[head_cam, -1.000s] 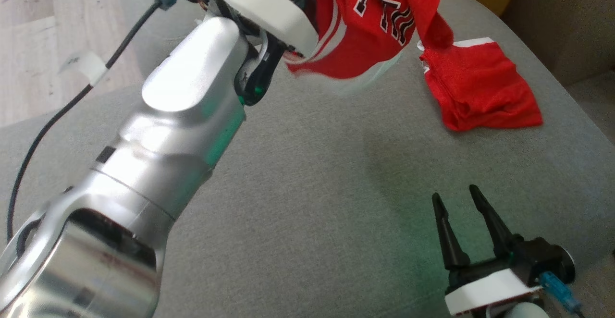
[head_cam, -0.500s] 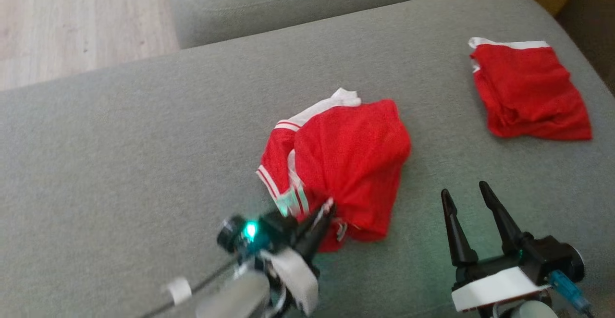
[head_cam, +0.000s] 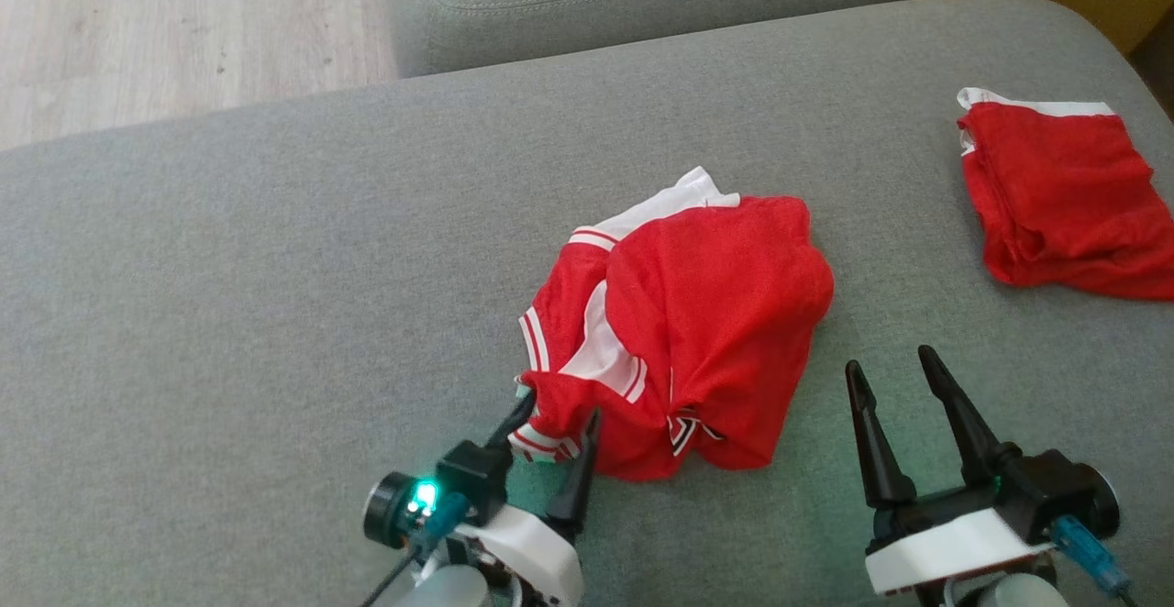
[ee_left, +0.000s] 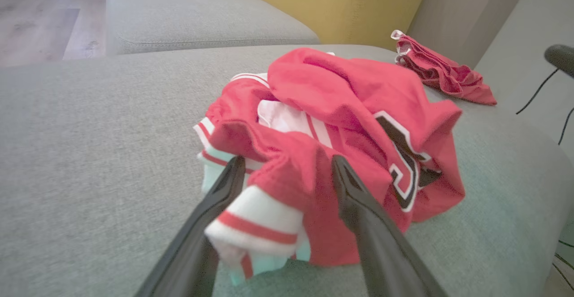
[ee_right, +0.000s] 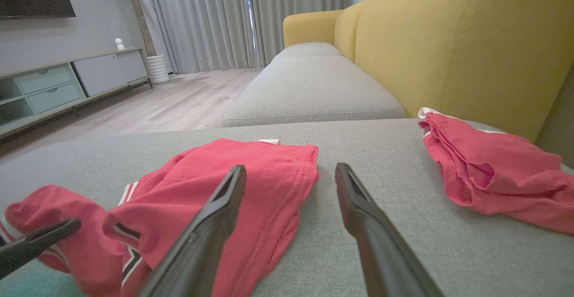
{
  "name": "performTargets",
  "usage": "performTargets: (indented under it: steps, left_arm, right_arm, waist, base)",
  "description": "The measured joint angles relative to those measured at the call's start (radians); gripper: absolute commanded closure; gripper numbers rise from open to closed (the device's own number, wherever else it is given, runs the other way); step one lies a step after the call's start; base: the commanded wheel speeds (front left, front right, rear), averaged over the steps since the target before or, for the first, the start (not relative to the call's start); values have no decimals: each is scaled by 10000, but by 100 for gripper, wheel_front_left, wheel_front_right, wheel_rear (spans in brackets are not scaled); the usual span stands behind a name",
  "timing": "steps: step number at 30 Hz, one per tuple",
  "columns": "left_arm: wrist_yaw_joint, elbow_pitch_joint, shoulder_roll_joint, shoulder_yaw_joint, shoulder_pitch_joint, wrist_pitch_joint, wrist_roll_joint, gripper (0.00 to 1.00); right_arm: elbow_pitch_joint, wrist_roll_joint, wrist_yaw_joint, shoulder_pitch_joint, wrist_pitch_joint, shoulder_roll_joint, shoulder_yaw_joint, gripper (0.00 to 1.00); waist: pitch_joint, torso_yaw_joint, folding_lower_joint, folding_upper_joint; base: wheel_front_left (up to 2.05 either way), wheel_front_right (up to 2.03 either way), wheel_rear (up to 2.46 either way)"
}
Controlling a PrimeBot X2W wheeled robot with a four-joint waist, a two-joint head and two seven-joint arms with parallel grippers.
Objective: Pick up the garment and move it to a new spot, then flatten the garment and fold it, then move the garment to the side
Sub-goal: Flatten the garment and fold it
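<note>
Spotted garment bunched mid sofa cushion. Straddling its striped hem with left end effector, spread, pinching nothing. With right end effector just beside, spread, empty. Could snag hem when lifting away, or grab several layers when flattening, given the bunching.

The head camera looks down on the sofa; both wrist cameras sit low, close to the same garment.

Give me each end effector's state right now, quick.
Left end effector: open, the jersey edge lying loose between its fingers.
Right end effector: open, holding nothing.
</note>
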Motion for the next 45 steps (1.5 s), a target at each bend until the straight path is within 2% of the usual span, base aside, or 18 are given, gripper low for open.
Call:
performTargets:
  steps: [1, 2, 3, 9, 12, 19, 28, 32, 35, 37, 41, 45]
  left_arm:
    - [29, -77, 36, 117, 36, 0, 0, 5]
    - [35, -136, 63, 201, 43, 0, 0, 69]
    - [27, -236, 82, 276, 44, 0, -2, 100]
    - [-782, -593, 69, 412, 23, 0, -199, 100]
    - [-1225, -637, 44, 186, -570, 58, -58, 100]
    - [-2148, -282, -222, 349, -4610, 464, 391, 100]
    - [-2546, 1381, -621, 1177, -8980, 265, 431, 100]
    - [-2629, 1567, -790, 1400, -10137, 50, 259, 100]
    - [-2635, 1593, -738, 1354, -9837, -33, 259, 100]
    - [-2637, 1588, -466, 1150, -8975, -71, 255, 100]
    - [-2568, 1269, 541, 1126, -5939, -71, -186, 100]
    - [-1992, 232, 1354, 1252, -2627, -69, -865, 100]
  right_arm:
    - [0, 0, 0, 0, 0, 2, 15, 0]
    - [2, 0, 0, 0, 0, 2, 35, 0]
    - [6, 0, 0, 0, 0, 0, 69, 0]
    - [31, 0, 0, 8, 0, -113, 86, 0]
    - [46, 0, 0, 12, 0, -136, 84, 0]
    - [71, 4, 0, -28, 0, -69, 380, 0]
    - [332, 192, 0, -310, 0, 50, 709, 0]
    - [307, 190, 0, -302, 0, 63, 583, 0]
    - [196, 190, 0, -258, 0, 71, 337, 0]
    - [67, 188, 0, -255, 0, 82, 274, 0]
    - [-255, 167, 0, -123, 0, 113, 58, 0]
    - [-483, 90, 0, 174, 0, 105, -232, 0]
  waist:
    - [-9, 17, 0, 0]
    - [-22, 24, 0, 0]
    - [-42, 24, 1, 0]
    - [-272, -46, 0, 0]
    - [-423, -103, 0, 0]
    - [-529, -629, 0, 0]
    - [-438, -1795, 0, 0]
    - [-533, -1921, -1, 0]
    - [-563, -1715, -2, 0]
    - [-574, -1529, -1, 0]
    - [-589, -1098, 0, 0]
    - [-487, -578, 0, 0]
  base:
    - [0, 0, 0]
    - [0, 0, 0]
    - [0, 0, 0]
    - [0, 0, 0]
    - [0, 0, 0]
    - [0, 0, 0]
    - [0, 0, 0]
    - [0, 0, 0]
    - [0, 0, 0]
    - [0, 0, 0]
    - [0, 0, 0]
    - [0, 0, 0]
